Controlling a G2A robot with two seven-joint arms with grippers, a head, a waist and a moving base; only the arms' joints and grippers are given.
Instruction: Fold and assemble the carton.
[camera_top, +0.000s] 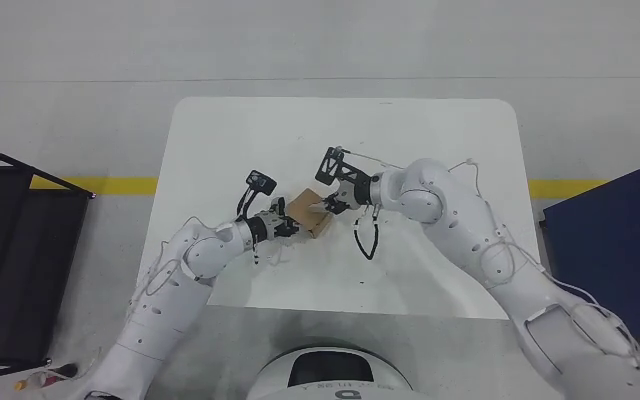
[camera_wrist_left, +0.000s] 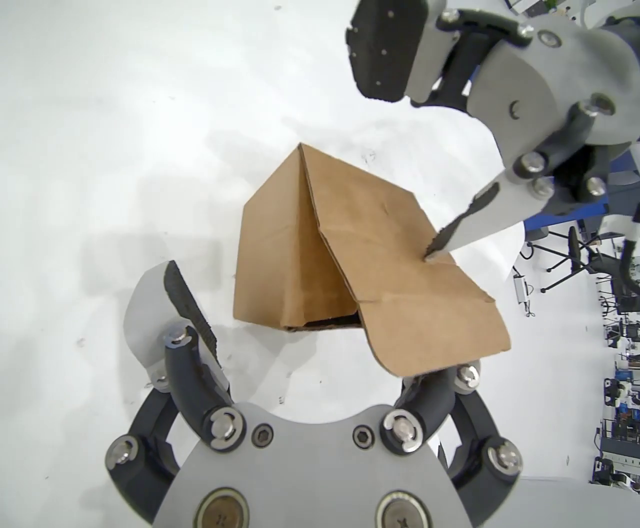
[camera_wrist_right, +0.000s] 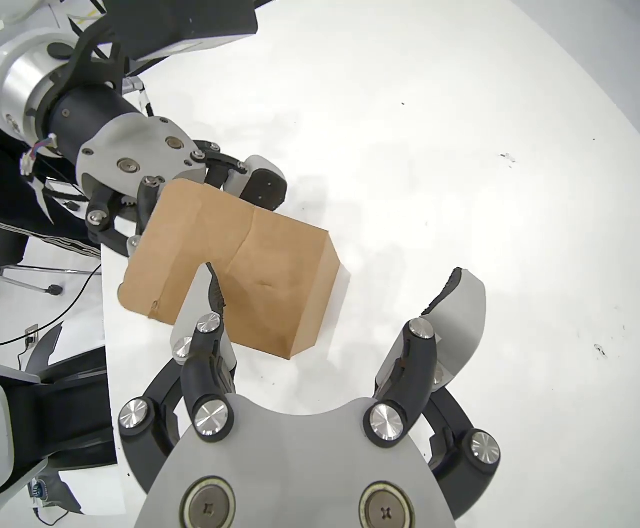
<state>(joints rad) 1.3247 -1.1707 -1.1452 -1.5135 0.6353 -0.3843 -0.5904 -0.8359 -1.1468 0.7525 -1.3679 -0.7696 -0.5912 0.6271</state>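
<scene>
Mid-surface (camera_top: 430, 150), a cardboard carton (camera_top: 308, 212), probably light and easily creased, sits between two wide-spread pincers: the right pincer (camera_wrist_right: 335, 272) rests one fingertip on its top, the left pincer (camera_wrist_left: 310, 320) under its loose flap (camera_wrist_left: 435, 330) (likely the best hold).

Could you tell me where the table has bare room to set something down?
Bare: the table beyond the carton, along its far edge and corners. Crowded: the middle, where the left gripper and right gripper flank the carton.
</scene>
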